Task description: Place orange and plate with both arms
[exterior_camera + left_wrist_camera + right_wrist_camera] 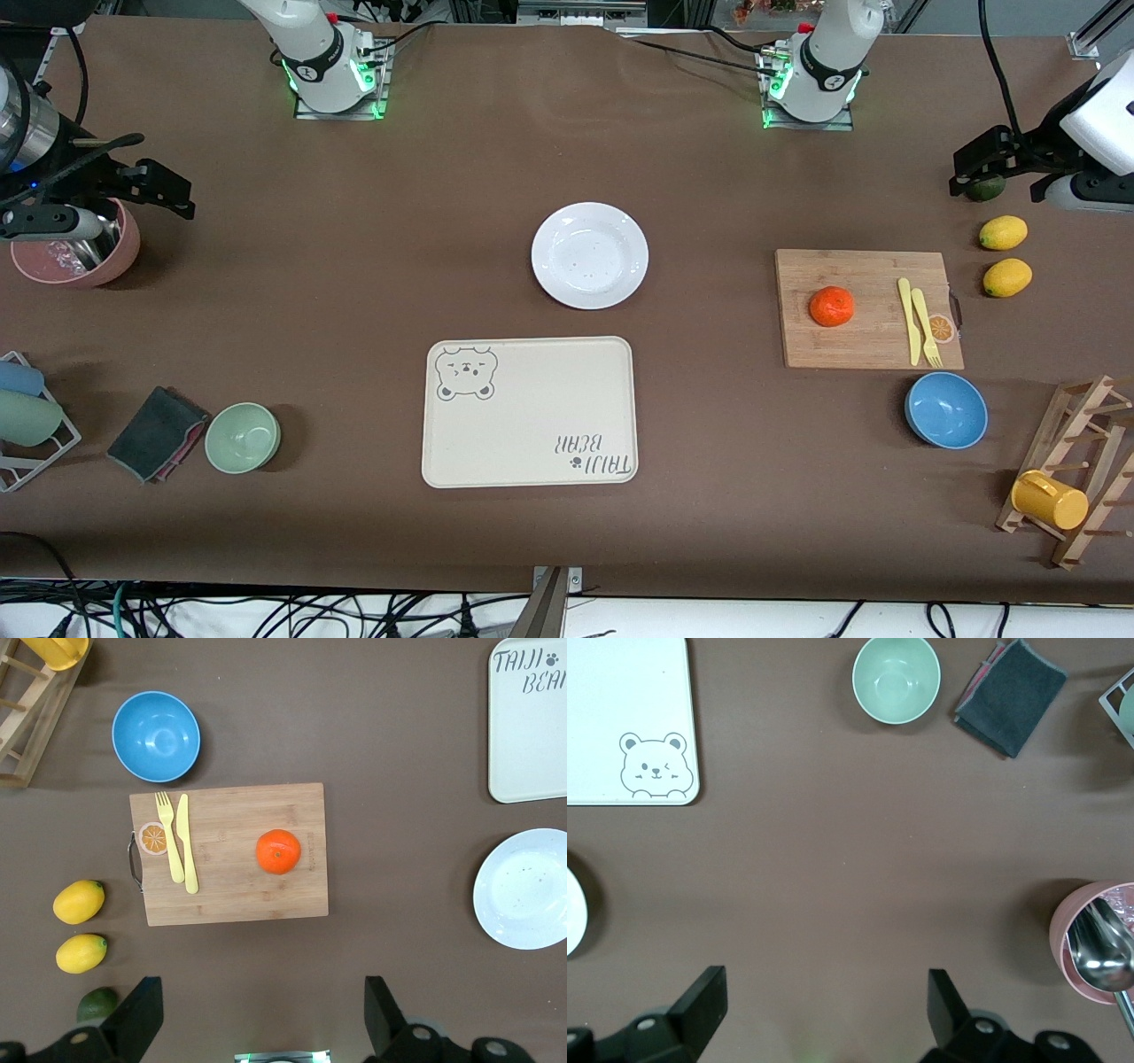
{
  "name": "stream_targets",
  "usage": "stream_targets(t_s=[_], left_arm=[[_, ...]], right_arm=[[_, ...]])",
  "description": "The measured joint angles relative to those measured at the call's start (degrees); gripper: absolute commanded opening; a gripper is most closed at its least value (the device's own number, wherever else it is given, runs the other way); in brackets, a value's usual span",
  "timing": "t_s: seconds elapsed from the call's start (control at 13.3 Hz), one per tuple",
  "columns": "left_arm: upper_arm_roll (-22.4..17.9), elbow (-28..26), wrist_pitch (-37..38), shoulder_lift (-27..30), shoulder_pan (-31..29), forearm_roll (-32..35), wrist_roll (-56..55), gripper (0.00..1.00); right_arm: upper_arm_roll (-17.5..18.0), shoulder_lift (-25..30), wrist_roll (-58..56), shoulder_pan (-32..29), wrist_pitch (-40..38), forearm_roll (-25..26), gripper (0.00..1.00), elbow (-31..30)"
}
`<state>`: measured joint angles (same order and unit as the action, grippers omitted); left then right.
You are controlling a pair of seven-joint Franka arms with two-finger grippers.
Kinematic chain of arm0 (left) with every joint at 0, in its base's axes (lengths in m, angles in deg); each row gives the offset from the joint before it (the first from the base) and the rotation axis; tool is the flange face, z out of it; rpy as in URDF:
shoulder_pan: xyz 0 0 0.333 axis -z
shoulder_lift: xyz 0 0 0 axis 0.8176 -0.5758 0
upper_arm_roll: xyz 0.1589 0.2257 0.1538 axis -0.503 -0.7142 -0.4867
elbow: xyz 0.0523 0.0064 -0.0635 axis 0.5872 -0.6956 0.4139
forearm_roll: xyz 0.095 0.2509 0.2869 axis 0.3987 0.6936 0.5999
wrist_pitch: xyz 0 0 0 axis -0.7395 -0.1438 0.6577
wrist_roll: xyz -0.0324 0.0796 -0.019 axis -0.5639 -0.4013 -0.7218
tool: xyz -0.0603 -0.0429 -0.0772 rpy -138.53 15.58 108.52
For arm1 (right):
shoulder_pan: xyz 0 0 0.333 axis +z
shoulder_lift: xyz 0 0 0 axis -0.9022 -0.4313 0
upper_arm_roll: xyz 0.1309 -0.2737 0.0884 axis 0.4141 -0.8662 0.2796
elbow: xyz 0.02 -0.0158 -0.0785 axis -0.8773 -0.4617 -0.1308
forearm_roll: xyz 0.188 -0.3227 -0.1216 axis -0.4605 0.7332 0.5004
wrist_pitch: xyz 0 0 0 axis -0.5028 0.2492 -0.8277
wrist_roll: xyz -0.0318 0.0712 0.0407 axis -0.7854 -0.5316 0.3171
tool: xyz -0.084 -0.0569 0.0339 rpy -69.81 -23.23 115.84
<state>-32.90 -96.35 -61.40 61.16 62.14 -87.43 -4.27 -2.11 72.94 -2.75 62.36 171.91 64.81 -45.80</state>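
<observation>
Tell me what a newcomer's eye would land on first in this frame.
Probably the orange, bright on the wooden cutting board toward the left arm's end of the table. Next, the white plate at mid-table, with the cream bear tray nearer the front camera. Both claws hang open at the table's ends: left claw, right claw.

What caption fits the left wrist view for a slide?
Open left gripper above the table, orange on the cutting board, plate beside the tray.
</observation>
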Motion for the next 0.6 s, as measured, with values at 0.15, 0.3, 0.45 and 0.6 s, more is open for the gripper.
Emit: stream_targets(t_s=[0.15,0.3,0.45,0.6], left_arm=[[0.06,0.09,0.00,0.00,0.00,0.00,0.00,1.00],[0.08,0.16,-0.09,0.00,0.00,0.00,0.00,1.00],[0.08,0.14,-0.37,-0.01,0.00,0.00,0.00,1.00],[0.08,-0.85,-1.36,-0.33,0.00,0.00,0.00,1.00]], right_arm=[[0.00,0.00,0.00,0.00,-0.10,0.00,1.00,0.00],[0.00,0.00,0.00,0.00,-0.44,0.00,1.00,0.00],[0.00,0.00,0.00,0.00,-0.61,0.00,1.00,0.00],[0.00,0.00,0.00,0.00,-0.66,0.00,1.00,0.00]])
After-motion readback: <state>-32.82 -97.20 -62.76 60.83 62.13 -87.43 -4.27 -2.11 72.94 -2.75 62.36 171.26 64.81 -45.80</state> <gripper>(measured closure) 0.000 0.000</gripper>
